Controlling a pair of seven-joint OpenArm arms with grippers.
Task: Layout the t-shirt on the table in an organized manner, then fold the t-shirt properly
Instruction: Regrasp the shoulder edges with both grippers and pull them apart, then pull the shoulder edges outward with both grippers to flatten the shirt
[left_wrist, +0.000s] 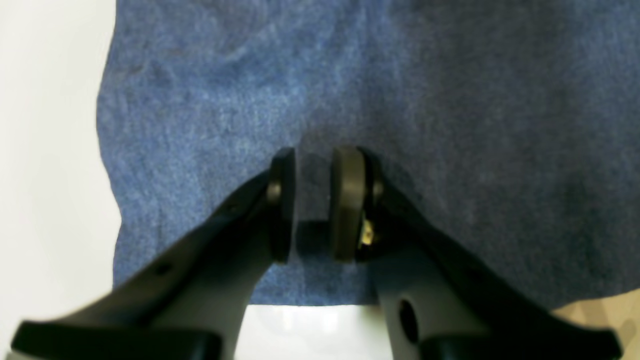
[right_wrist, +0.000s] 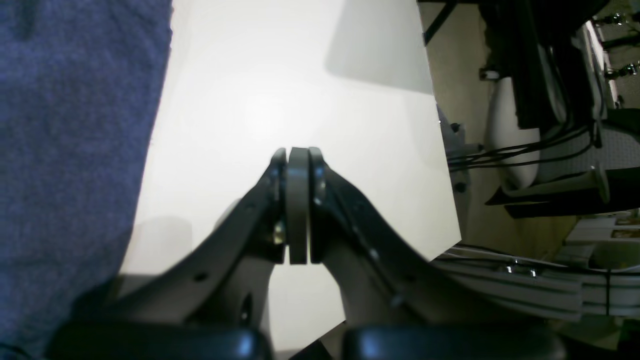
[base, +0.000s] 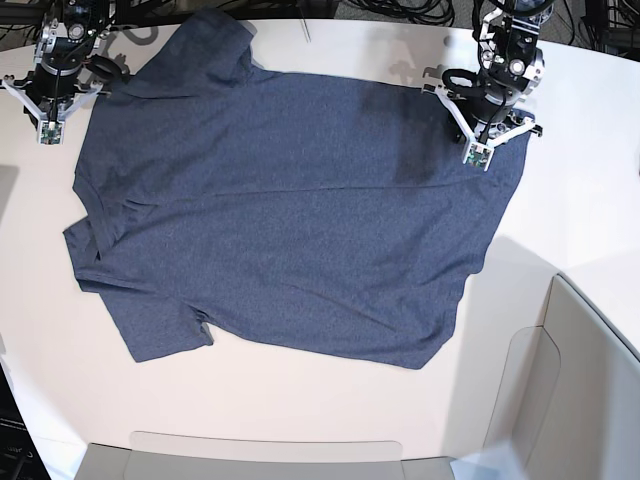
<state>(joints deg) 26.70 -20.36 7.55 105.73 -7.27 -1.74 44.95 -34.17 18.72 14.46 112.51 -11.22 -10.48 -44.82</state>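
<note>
On the table (base: 560, 200) the t-shirt (base: 290, 220) lies spread; left gripper (left_wrist: 312, 200), jaws slightly apart above its shoulder end, may drag wrinkles; right gripper (right_wrist: 298, 200) is closed beside it.

Smooth off-white worktop (base: 300, 400) with a rounded edge, seen from above. A dark blue heathered t-shirt (base: 290, 220) lies spread flat on it, covering most of the middle; its sleeves lie toward the left of the base view, its hem toward the right. Bare worktop borders the shirt along the near side.
</note>
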